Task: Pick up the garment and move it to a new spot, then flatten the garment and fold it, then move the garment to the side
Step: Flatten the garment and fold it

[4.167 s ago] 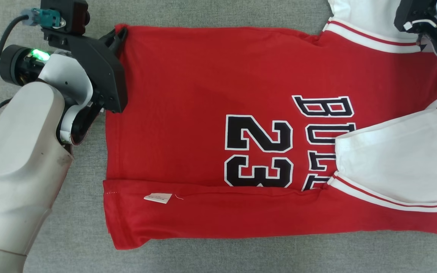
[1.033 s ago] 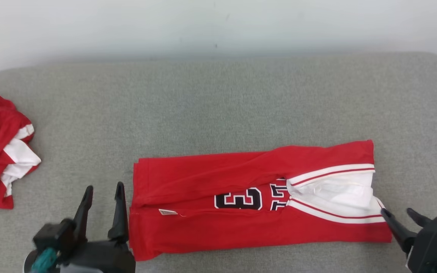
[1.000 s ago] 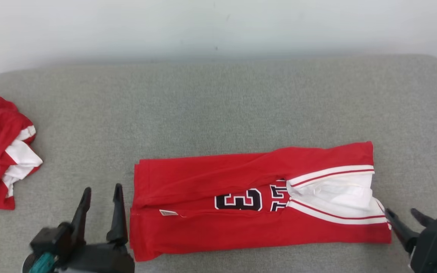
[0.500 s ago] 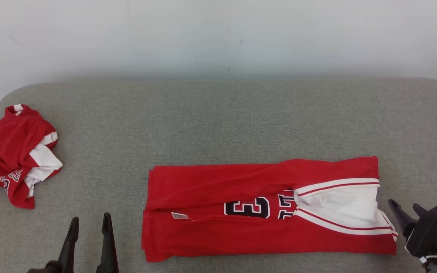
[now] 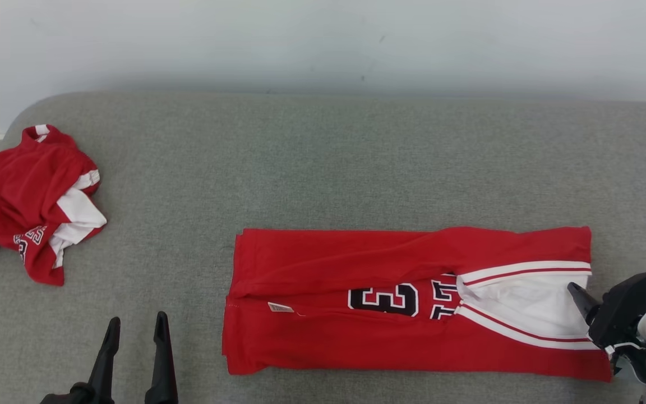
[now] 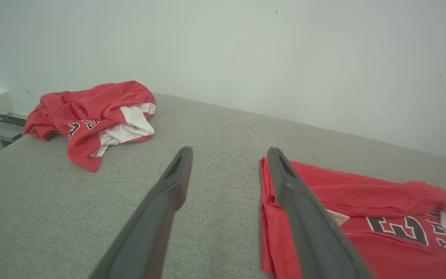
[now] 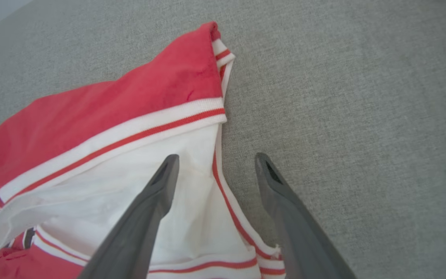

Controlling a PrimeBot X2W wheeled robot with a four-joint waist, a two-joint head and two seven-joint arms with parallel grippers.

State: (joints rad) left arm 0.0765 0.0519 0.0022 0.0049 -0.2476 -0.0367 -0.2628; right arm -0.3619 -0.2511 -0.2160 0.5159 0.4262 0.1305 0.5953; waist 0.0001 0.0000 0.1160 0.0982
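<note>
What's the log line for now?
garment: folded lengthwise, flat | left gripper: open, empty | right gripper: open, at white-trimmed end

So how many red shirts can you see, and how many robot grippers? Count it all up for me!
Red shirts: 2, the folded shirt and the crumpled shirt
Grippers: 2, the left gripper and the right gripper, both open
Grey cushion under them: 1
Total: 5

l pincer (image 5: 138, 318) splayed, r pincer (image 7: 216, 158) splayed
</note>
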